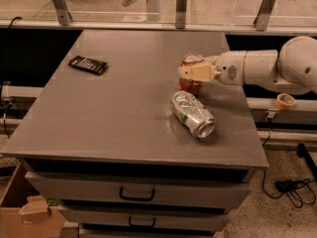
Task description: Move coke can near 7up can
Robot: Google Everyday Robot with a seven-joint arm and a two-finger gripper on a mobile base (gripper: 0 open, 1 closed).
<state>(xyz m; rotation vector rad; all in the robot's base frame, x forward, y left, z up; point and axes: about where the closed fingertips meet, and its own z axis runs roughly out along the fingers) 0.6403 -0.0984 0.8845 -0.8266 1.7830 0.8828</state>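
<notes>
The red coke can (190, 85) stands upright on the grey table (119, 108), just behind the 7up can. The 7up can (192, 114) is dented and silver with green marks, and lies on its side at the right of the table. My gripper (190, 72) reaches in from the right on a white arm (267, 68). Its tan fingers (197, 73) are opening around the coke can's upper half and hide its middle. The coke can's base is at or very near the tabletop.
A flat black device (87, 64) lies at the back left of the table. The table has drawers (136, 195) in front. A tape roll (285, 101) sits on a rail at the right. A cardboard box (29, 214) stands at the lower left. Cables (292, 187) lie on the floor at the right.
</notes>
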